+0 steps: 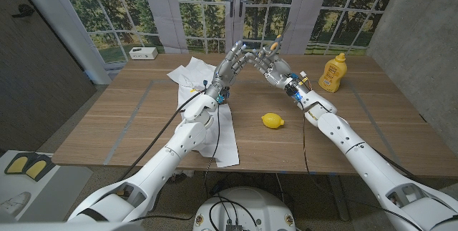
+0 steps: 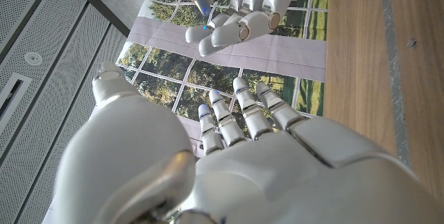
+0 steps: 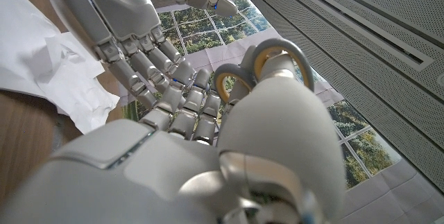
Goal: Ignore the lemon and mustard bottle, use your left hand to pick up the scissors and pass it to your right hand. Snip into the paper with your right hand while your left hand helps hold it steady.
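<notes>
Right hand (image 1: 275,65) fingers (image 3: 187,109) gripping one scissors (image 3: 267,61), left hand (image 1: 232,63) fingers spread, empty, one lemon (image 1: 272,121), one mustard bottle (image 1: 331,72)

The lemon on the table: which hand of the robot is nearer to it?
Right, by a little. The right hand is raised behind the lemon, almost straight beyond it. The left hand is also raised, meeting the right hand, but further to the lemon's left side.

White arms (image 1: 336,127), silvery hands — black cables (image 1: 187,102)
</notes>
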Robot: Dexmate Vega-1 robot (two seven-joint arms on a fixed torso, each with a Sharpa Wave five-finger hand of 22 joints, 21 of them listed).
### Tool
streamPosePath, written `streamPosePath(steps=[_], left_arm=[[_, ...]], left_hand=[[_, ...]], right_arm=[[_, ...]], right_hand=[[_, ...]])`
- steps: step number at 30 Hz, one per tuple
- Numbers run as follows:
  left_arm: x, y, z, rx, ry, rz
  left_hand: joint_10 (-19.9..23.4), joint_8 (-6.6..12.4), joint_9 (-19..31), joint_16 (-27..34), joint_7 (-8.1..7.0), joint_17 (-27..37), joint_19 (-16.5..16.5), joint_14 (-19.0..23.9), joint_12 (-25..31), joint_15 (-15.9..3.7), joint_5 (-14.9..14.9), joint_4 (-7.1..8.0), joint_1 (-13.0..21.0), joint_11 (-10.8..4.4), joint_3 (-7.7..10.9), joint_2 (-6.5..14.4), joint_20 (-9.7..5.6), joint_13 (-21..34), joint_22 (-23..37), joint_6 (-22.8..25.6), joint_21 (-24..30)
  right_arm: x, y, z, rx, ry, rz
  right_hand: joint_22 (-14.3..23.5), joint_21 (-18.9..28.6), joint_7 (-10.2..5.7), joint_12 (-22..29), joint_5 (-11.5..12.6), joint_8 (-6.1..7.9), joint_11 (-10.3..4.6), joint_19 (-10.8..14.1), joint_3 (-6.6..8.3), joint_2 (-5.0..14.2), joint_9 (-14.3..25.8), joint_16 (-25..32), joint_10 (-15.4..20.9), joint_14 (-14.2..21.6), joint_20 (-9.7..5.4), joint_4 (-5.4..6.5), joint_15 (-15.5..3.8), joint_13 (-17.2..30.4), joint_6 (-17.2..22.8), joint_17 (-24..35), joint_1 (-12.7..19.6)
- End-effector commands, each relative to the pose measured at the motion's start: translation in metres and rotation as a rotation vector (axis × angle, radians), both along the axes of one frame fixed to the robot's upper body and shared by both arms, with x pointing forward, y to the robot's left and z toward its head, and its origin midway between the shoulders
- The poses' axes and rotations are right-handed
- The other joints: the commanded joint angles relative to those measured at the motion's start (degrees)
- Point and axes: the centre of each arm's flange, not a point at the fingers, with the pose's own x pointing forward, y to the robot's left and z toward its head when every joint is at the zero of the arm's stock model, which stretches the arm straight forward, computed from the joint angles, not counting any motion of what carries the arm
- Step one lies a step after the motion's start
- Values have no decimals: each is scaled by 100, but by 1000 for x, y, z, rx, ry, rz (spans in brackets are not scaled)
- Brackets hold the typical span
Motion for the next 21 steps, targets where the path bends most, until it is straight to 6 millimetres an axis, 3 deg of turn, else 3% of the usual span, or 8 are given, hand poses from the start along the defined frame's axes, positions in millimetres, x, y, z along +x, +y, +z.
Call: streamPosePath(steps=[1, 11, 21], left_arm=[[-1, 0, -1, 0, 5, 0], [-2, 0, -2, -1, 4, -1], [-3, -1, -3, 3, 8, -5]], left_hand=[[33, 38, 15, 33, -13, 13, 74, 69, 43, -973, 47, 0, 26, -1, -48, 76, -419, 16, 26, 89, 35], [58, 60, 14, 36, -13, 13, 83, 94, 50, -976, 51, -1, 52, 0, -51, 108, -423, 16, 26, 171, 35], [85, 84, 12, 38, -13, 13, 93, 117, 58, -976, 54, -1, 77, 0, -57, 137, -427, 15, 26, 269, 35]], right_arm=[[-2, 1, 3, -20, -13, -6], [-3, 2, 3, -30, 4, -10], [-6, 3, 2, -27, 14, -1]], right_hand=[[-11, 28, 23, -31, -102, 59, -9, 7, 61, 29, 31, -39, 147, 60, 7, -21, -694, -63, 15, -25, 115], [-26, 55, 30, -118, -304, 546, -96, 65, -19, -139, 490, -63, 427, 292, -8, 37, -777, -243, 33, -81, -96], [-36, 66, 63, -90, -343, 1311, -166, 118, -33, -155, 1318, -159, 629, 456, 18, 77, -773, -216, -8, -118, -226]])
